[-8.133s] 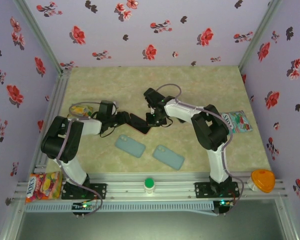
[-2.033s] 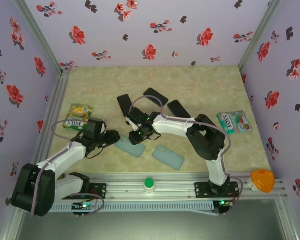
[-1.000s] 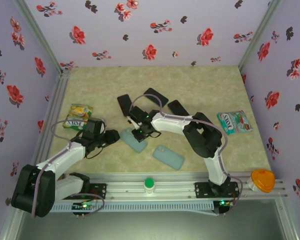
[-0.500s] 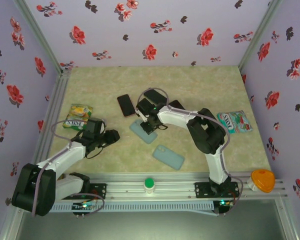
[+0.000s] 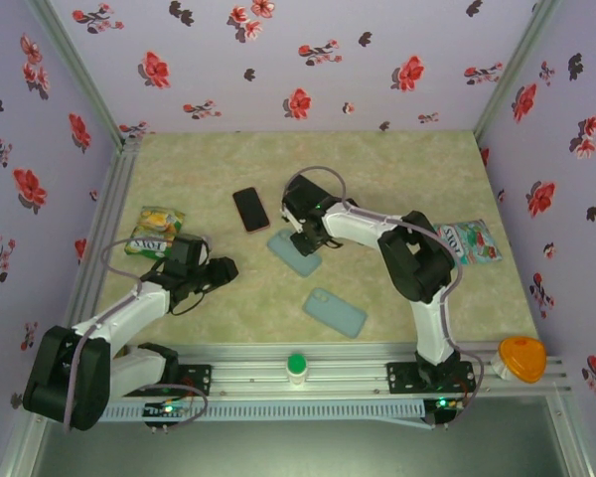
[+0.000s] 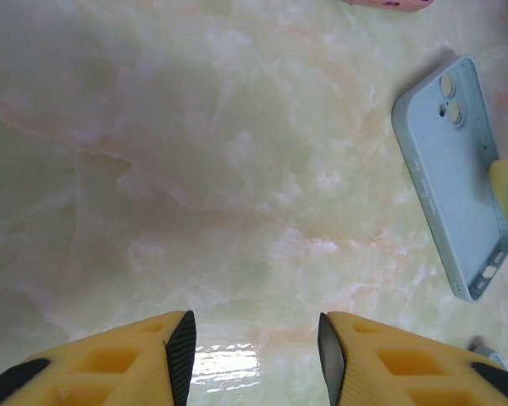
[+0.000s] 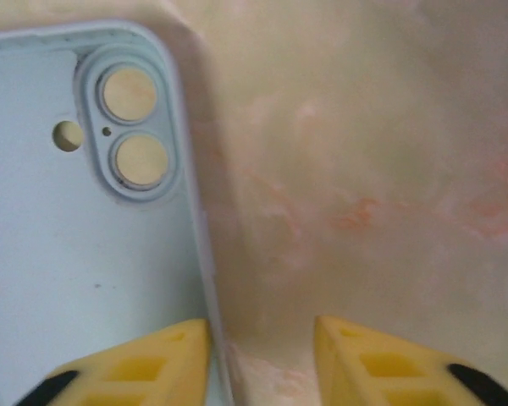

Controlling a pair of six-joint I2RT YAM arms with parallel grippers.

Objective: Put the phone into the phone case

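Flowered purple walls close in a marbled table. At the centre of the top view, the right gripper stands over the right edge of a pale blue phone case. Its wrist view shows the jaws parted and holding nothing, with one finger above the case's rim, below the camera cut-outs. The black phone lies flat up and to the left of that gripper, near it but apart. Lower left, the left gripper is spread over bare table, empty. A second case lies at lower centre.
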